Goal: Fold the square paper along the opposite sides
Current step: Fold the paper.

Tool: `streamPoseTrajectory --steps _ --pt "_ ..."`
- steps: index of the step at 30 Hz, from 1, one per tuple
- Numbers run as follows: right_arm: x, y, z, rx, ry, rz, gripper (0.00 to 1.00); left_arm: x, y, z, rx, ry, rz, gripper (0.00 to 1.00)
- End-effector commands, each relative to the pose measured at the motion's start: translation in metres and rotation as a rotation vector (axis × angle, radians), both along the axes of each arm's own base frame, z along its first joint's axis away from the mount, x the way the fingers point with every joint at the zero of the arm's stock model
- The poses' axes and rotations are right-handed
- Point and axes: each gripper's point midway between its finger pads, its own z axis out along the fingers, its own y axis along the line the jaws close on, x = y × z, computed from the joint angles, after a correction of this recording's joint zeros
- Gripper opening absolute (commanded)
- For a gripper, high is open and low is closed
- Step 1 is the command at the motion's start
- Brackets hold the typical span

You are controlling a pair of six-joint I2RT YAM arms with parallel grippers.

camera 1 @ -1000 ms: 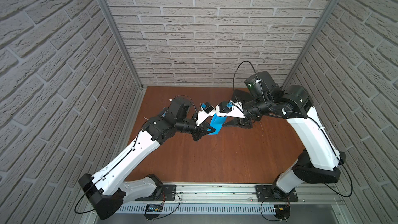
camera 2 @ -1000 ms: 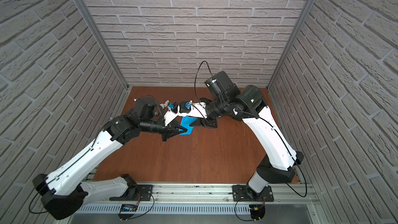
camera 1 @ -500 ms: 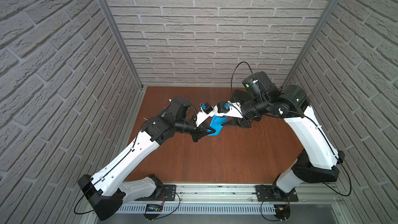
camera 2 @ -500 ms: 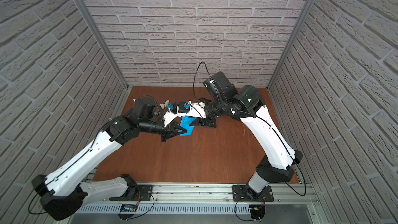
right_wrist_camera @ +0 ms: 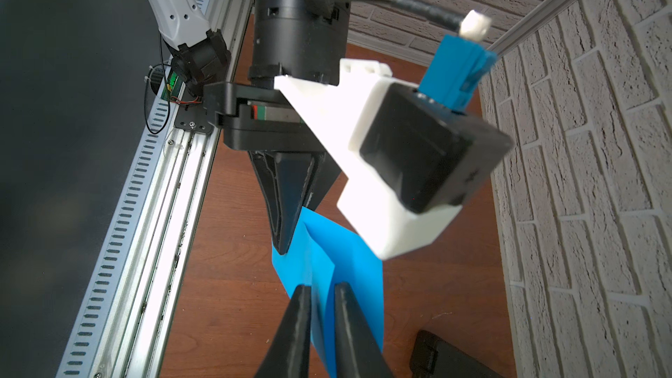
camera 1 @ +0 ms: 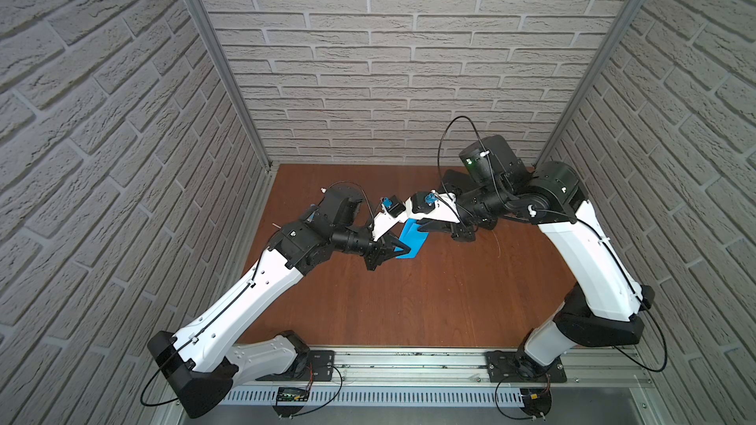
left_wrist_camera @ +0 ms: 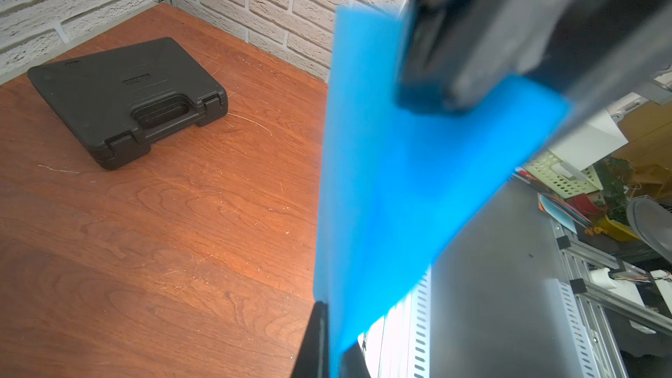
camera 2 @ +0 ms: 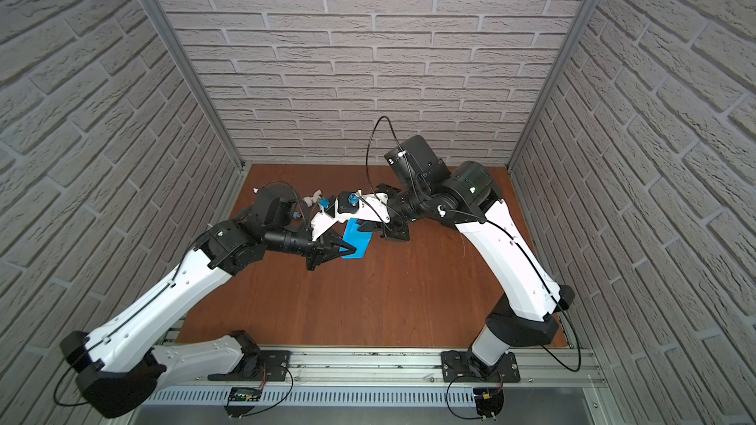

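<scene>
Above the tabletop (camera 1: pixel 409 300), near the black case (left_wrist_camera: pixel 127 96), I hold the square paper (camera 1: pixel 412 245) in the air. I judge the fold half made; next its opposite edges must meet evenly. The sheet is bright blue, softly creased. My left gripper (camera 1: pixel 401 248) is closed on one edge; my right gripper (right_wrist_camera: pixel 322 287) straddles another, whether pinching I cannot tell.

Right gripper (right_wrist_camera: pixel 323 287) jaws draw in from wider spread, now narrow gap astride edge of blue paper (right_wrist_camera: pixel 349 260). Right arm (camera 1: pixel 572 247) shifts slightly toward left arm's side.
</scene>
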Motion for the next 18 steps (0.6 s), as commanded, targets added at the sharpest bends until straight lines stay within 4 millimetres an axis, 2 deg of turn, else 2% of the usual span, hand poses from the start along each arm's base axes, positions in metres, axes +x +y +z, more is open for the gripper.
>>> streamPoseTrajectory --steps 1,6,18 --pt "0.0011 0.0085 0.0017 0.022 -0.012 0.018 0.14 -0.0031 -0.0032 0.0098 -0.030 -0.035 -0.028 0.01" --pt "0.0040 0.0109 0.0003 0.023 -0.011 0.010 0.03 -0.0037 -0.0024 0.0120 -0.038 -0.044 -0.026 0.01" --pt "0.0079 0.0111 0.0090 0.055 -0.048 -0.011 0.03 -0.0024 -0.0035 0.0094 -0.043 -0.051 -0.027 0.01"
